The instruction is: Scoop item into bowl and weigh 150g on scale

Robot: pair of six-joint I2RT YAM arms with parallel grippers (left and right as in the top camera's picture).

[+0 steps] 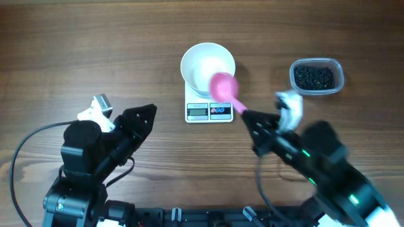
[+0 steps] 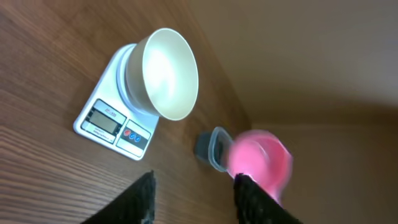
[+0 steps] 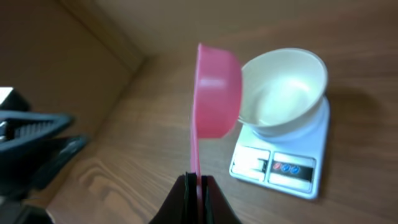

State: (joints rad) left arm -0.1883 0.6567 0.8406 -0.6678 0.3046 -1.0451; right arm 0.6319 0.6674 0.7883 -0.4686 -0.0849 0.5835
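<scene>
Close view from the right wrist, looking along a wooden desk [image 3: 124,155]. At the bottom centre, the right end effector [image 3: 199,182] has its two dark fingers pressed together on the thin handle of a pink scoop [image 3: 217,90]. The scoop stands on edge, its rounded cup bulging to the right and overlapping the left rim of a white bowl [image 3: 289,87]. The bowl sits on a white scale [image 3: 314,140], whose grey display [image 3: 252,163] and red and blue buttons [image 3: 286,168] face the camera. At the left edge, blurred, the left end effector [image 3: 78,129] shows two dark fingers spread apart.
</scene>
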